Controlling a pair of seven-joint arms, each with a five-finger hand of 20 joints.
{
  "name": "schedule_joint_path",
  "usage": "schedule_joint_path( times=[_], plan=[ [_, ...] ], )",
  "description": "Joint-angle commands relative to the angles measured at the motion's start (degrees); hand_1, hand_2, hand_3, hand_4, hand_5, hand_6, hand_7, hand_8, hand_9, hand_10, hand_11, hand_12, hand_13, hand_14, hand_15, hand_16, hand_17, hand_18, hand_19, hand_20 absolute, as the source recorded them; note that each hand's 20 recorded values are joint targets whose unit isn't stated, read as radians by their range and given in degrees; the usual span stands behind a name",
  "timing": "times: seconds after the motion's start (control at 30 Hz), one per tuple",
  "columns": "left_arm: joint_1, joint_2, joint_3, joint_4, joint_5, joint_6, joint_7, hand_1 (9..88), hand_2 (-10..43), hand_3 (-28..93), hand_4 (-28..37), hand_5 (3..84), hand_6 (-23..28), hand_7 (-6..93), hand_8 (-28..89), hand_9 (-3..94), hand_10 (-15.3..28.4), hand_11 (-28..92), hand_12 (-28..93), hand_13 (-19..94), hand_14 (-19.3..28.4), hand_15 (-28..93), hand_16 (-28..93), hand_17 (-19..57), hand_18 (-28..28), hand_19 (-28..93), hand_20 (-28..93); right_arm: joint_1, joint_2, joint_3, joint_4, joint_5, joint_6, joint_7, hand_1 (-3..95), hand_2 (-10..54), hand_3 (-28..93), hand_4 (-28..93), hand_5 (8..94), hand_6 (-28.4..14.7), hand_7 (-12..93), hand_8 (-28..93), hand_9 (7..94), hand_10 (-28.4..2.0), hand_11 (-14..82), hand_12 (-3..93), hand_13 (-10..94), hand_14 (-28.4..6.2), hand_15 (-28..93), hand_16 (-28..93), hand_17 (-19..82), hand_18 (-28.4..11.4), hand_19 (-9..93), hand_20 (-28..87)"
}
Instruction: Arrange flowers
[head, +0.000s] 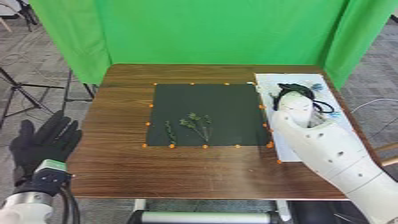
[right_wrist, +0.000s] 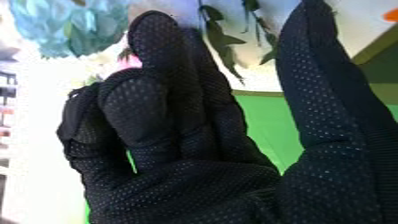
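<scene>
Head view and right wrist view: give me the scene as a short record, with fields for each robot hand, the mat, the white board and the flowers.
left robot hand: open, empty, off the table's left edge
right robot hand: over the white board, thumb apart from the fingers
mat: dark, mid-table, orange dots along its edges
sprigs: green, lying on the mat's near half
white board: right of the mat
blue flowers: on the board

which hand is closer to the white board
Right. The right hand is over the white board; the left hand is across the table, off its left edge.
</scene>
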Motion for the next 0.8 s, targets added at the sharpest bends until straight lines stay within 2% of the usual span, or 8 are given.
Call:
schedule_joint_path(
  times=[0.03,0.13,0.23,0.4,0.57,0.67,0.73,0.8],
  plan=[
    [-0.3,-0.41,-0.18,0.22,0.07,-0.62,-0.71,25.2,13.5,71,-28.3,36.9,7.3,17.2,-11,29.1,13.5,22,8,19,12.3,32,-11,-1.1,10.1,27,7,-5.0,-0.4,-0.9,2.5,2.6,0.2,0.6,55.9,-9.5,62,-28,73.7,-2.6,33,15,82.3,-11.8,32.7,46.4,74,-11.5,69,37,40,-28.1,90,37],
    [-0.3,-0.50,-0.19,0.21,0.02,-0.52,-0.91,25.2,13.5,71,-28.3,36.9,7.3,17.2,-11,29.3,13.5,22,8,19,12.3,32,-11,-1.2,10.1,27,7,-5.9,-0.1,-0.4,2.3,2.9,1.5,0.0,57.4,-9.5,67,-28,76.1,-1.4,37,19,85.9,-10.2,26.5,52.5,76,-11.2,68,37,41,-28.2,91,37],
    [-0.3,-0.46,-0.19,0.26,-0.21,-0.68,-0.95,25.0,13.6,71,-28.3,36.9,7.3,17.2,-11,29.3,13.5,22,8,19,12.5,32,-11,-1.2,10.1,27,7,-6.8,0.5,0.2,1.5,3.1,2.2,-0.9,58.3,-9.5,69,-28,77.3,-1.3,39,20,87.0,-9.9,25.8,53.4,77,-11.2,68,37,41,-28.0,91,37],
    [-0.2,-0.53,-0.07,0.31,-0.14,-1.02,-0.63,25.0,13.6,71,-28.3,36.9,7.3,17.1,-11,29.4,13.5,22,8,19,12.5,32,-11,-1.1,10.1,27,7,-8.5,1.8,2.5,-1.2,2.3,6.8,-2.0,56.2,-9.5,75,-28,77.9,-1.3,39,22,88.7,-8.9,24.4,52.8,80,-8.5,64,37,44,-27.7,91,36],
    [0.5,-0.54,-0.38,-0.10,-0.17,-1.19,-0.25,24.9,13.6,71,-28.3,36.9,7.3,17.1,-11,29.4,13.6,22,8,19,12.5,32,-11,-1.2,10.2,27,7,-12.7,4.8,7.1,-10.1,1.1,12.3,-2.0,54.5,-9.5,77,-24,78.1,-1.8,39,24,90.0,-8.7,23.3,52.7,82,-8.0,62,38,45,-27.9,92,36],
    [0.9,-0.84,-0.90,-0.25,-0.23,-0.80,-0.28,24.8,13.5,71,-28.3,37.0,7.3,17.0,-11,29.5,13.7,22,8,19,12.5,32,-11,-1.2,10.2,27,7,-15.0,5.4,8.6,-16.2,1.6,11.0,-2.2,54.4,-9.5,76,-22,78.4,-2.0,39,24,90.2,-8.7,22.9,53.0,82,-8.0,62,38,45,-28.0,92,36],
    [1.3,-0.58,-0.98,-0.54,-0.45,-0.74,0.41,24.9,13.5,71,-28.3,36.9,7.3,17.0,-11,29.5,13.6,22,8,19,12.5,32,-11,-1.3,10.2,27,7,-16.7,4.9,9.6,-19.8,2.2,10.2,-2.3,55.0,-9.5,75,-22,78.2,-2.2,39,24,90.1,-9.0,22.9,53.5,82,-8.6,62,38,45,-28.1,92,35],
    [1.4,-0.46,-1.53,-0.46,-0.06,-1.30,0.10,24.9,13.5,71,-28.3,36.9,7.3,17.0,-11,29.5,13.6,22,8,19,12.6,32,-11,-1.3,10.2,27,7,-17.6,3.7,9.9,-22.5,2.5,10.5,-1.6,55.0,-9.5,75,-21,77.9,-2.3,39,25,89.8,-9.2,23.0,53.8,81,-9.1,63,39,44,-28.2,92,35]
  ],
)
